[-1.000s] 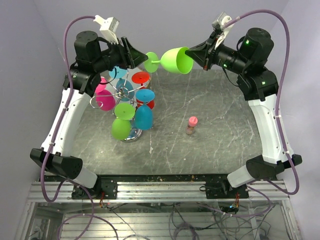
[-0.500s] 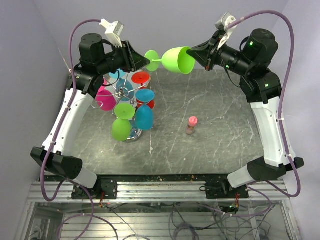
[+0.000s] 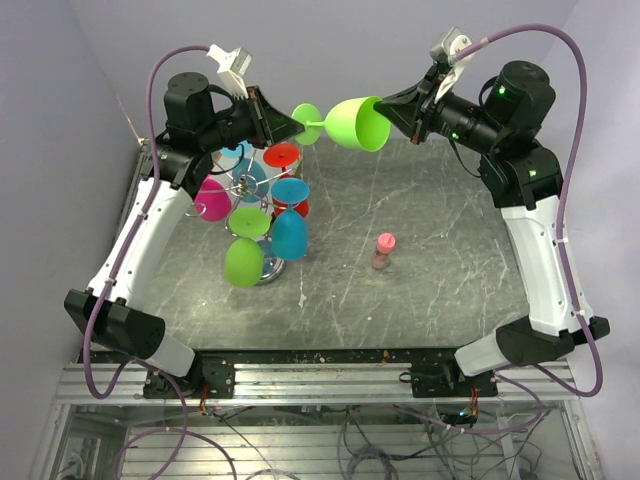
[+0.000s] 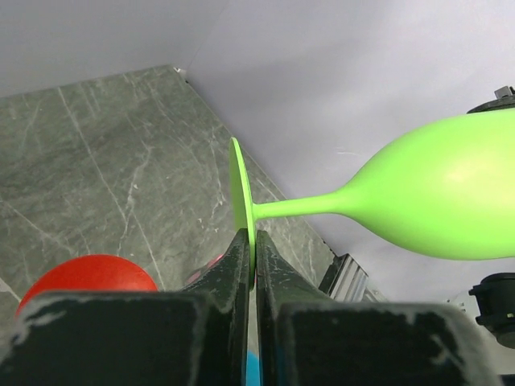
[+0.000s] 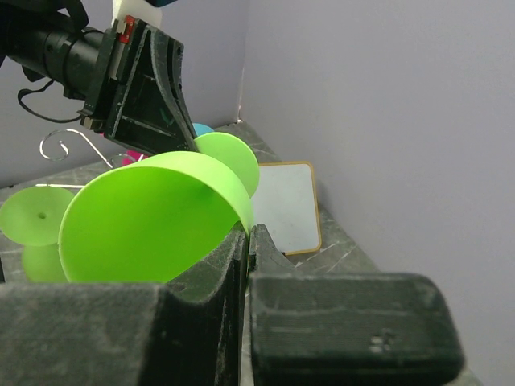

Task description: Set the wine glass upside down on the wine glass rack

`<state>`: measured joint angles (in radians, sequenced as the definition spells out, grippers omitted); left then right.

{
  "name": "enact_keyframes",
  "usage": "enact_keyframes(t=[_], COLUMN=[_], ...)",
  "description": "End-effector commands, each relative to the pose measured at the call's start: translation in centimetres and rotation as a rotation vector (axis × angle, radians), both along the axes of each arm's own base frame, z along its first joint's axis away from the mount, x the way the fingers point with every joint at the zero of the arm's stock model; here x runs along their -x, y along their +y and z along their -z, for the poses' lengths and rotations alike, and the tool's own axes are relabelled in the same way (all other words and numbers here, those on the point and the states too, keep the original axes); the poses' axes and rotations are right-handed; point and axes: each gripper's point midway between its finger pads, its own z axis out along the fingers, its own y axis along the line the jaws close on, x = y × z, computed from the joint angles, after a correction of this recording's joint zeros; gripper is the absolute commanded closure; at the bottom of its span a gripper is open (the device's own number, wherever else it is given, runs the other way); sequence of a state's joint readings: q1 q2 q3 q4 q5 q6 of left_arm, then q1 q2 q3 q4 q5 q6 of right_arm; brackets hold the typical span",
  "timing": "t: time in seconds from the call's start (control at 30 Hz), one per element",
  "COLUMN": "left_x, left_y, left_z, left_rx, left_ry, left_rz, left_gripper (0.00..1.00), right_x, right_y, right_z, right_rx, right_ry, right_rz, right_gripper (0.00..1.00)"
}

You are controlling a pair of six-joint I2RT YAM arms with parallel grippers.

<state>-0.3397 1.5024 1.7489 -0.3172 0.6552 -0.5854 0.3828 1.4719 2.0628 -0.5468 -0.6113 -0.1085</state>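
The green wine glass (image 3: 355,122) is sideways in the air, top middle. The silver wine glass rack (image 3: 244,186) stands upright, middle left.

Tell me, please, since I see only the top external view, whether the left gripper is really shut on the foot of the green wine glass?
Observer: Yes. The left wrist view shows the left gripper pinching the edge of the wine glass foot, with both fingers touching the disc.
Operator: Thank you. Does the right gripper grip the bowl?
Observer: Yes. In the right wrist view the right gripper is clamped on the bowl's rim, with the wall between its fingers.
Operator: Is anything behind the glass hidden from me?
Observer: A white-faced board with a wooden frame sits by the back wall.
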Motion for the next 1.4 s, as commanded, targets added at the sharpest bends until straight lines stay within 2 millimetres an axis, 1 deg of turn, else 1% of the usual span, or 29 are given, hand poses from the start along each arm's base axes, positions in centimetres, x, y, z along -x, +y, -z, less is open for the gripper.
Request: enact_keyframes(t=[0.0,0.13,0.2,0.33,0.4,0.47,0.63,0.73,0.83,0.9,1.0,1.13,1.2,1.37], left_x=[1.6,2.6,2.7,2.4,2.1,2.0,1.6,1.8,2.2,2.6,3.5,5.5,6.9,9.4], left_y=[-1.0,-1.1,-0.9,0.0,0.7,1.4,3.5,4.5,5.5,6.3,7.4,9.1,10.0,12.3], left_z=[-1.6,-2.5,-2.8,-3.1,-3.2,-3.6,-4.7,-5.2,-5.2,-5.6,-6.3,-7.6,-7.9,-8.4], left_rx=[0.057,0.077,0.07,0.034,0.014,-0.012,-0.064,-0.122,-0.203,-0.263,-0.342,-0.459,-0.522,-0.675], left_ry=[-0.05,-0.104,-0.12,-0.153,-0.166,-0.194,-0.257,-0.321,-0.366,-0.425,-0.51,-0.635,-0.698,-0.836], left_rz=[0.089,0.128,0.12,0.063,0.03,0.009,-0.056,-0.075,-0.099,-0.118,-0.137,-0.159,-0.167,-0.196], left_gripper=[0.93,0.93,0.93,0.93,0.93,0.93,0.93,0.93,0.93,0.93,0.93,0.93,0.93,0.93], right_x=[1.4,1.6,1.7,2.2,2.4,2.6,3.8,4.9,5.7,6.2,6.4,5.8,5.5,4.4], right_y=[-0.2,-0.6,-1.0,-1.7,-2.1,-2.5,-3.6,-4.1,-4.5,-4.8,-5.2,-5.8,-6.0,-5.7], right_z=[-1.8,-1.6,-1.6,-1.4,-1.2,-1.1,-1.8,-2.3,-2.7,-2.9,-2.4,-0.4,0.8,4.1], right_rx=[-0.034,-0.019,-0.009,0.025,0.044,0.055,0.058,0.054,0.051,0.051,0.059,0.093,0.111,0.168], right_ry=[-0.052,-0.067,-0.08,-0.104,-0.117,-0.122,-0.144,-0.154,-0.163,-0.171,-0.168,-0.142,-0.127,-0.087], right_rz=[-0.014,0.004,0.019,0.042,0.054,0.071,0.096,0.09,0.086,0.086,0.091,0.113,0.121,0.112], right_gripper=[1.0,1.0,0.94,0.79,0.69,0.62,0.41,0.33,0.3,0.29,0.28,0.27,0.27,0.26])
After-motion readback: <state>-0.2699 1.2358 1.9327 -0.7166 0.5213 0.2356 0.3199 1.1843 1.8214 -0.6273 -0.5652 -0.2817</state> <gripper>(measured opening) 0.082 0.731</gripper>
